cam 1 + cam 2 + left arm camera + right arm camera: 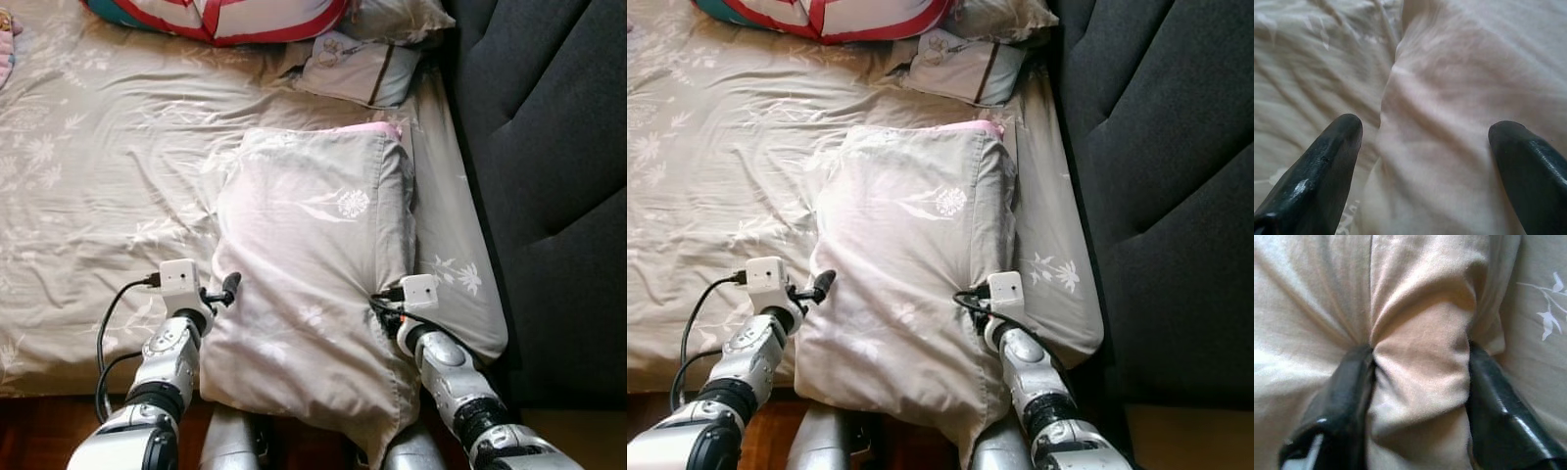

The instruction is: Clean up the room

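A large beige pillow [313, 264] with a faint floral print lies on the bed, its near end hanging over the bed's edge. A pink edge peeks out at its far corner. My left gripper [1425, 147] sits at the pillow's left edge and is open; one finger [1327, 166] is over the sheet and the other over the pillow. My right gripper [1420, 382] is at the pillow's right edge, shut on a bunched fold of the pillow [1420, 357]. In the eye views its fingers are buried in the fabric below the right wrist camera [419, 291].
The bed sheet [98, 176] is beige, floral and wrinkled. A red, white and teal cushion [225, 15] and a small printed pillow [358, 69] lie at the far end. A dark padded headboard [549, 147] runs along the right. Wooden floor [39, 431] shows below the bed.
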`<state>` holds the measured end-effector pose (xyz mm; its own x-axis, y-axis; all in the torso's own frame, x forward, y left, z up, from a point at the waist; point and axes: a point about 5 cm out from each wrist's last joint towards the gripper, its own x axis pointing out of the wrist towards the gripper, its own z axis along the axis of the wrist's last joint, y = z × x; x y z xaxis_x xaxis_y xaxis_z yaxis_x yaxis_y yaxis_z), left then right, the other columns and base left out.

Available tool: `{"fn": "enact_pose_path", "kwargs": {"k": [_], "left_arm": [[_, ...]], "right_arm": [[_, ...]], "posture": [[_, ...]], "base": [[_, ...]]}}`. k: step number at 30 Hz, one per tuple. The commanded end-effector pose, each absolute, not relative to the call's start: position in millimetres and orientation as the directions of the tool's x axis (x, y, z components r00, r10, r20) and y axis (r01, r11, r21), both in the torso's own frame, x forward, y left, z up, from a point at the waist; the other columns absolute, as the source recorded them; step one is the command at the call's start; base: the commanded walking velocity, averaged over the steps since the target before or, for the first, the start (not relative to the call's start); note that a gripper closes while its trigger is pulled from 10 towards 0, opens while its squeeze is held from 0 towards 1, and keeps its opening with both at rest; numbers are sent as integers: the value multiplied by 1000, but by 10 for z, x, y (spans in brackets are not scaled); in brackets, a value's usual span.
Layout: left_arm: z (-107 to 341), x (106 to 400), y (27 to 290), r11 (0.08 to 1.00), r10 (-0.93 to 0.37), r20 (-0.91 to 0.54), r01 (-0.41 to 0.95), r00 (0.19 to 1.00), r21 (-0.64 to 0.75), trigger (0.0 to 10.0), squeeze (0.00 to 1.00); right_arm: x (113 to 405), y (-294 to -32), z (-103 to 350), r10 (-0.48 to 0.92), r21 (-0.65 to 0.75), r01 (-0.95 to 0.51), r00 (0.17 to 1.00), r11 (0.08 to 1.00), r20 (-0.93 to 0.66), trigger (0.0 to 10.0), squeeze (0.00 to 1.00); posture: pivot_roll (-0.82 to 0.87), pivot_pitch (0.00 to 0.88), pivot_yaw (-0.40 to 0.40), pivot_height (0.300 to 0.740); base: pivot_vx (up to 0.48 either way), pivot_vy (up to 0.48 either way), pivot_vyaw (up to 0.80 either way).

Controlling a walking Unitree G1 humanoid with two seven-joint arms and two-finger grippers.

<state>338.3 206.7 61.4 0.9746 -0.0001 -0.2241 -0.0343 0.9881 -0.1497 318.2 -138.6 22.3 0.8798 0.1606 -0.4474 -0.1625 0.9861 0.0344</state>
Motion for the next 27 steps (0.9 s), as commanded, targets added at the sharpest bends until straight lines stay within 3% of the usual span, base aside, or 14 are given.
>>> {"fn": "enact_pose_path", "kwargs": {"k": [1, 8, 17, 27], "left_arm": [[422, 3262, 2100, 986, 9, -311, -60, 950, -157, 10000, 0], [320, 3201, 2049, 988, -3, -353, -51, 935, -145, 10000, 0], [277, 3176, 1948, 952, -86, -335, -22, 938, -305, 10000, 0], [187, 3134, 1801, 942, -179, -386, 44, 905, -333, 10000, 0]], "right_arm": [[2772, -1617, -225, 83, 30, -84, 764, 996, -640, 0, 0], [2699, -1696, -262, 73, 23, -76, 762, 997, -644, 0, 0], [2591, -1729, -308, 73, 28, -72, 759, 997, -647, 0, 0], [2541, -1726, -295, 85, 33, -84, 763, 996, -641, 0, 0]], "posture": [[-238, 371, -71, 650], [-257, 390, -78, 650], [-279, 413, -87, 650], [-297, 424, -91, 650]], "base": [[0, 0, 0], [0, 0, 0], [0, 0, 0], [0, 0, 0]]}}
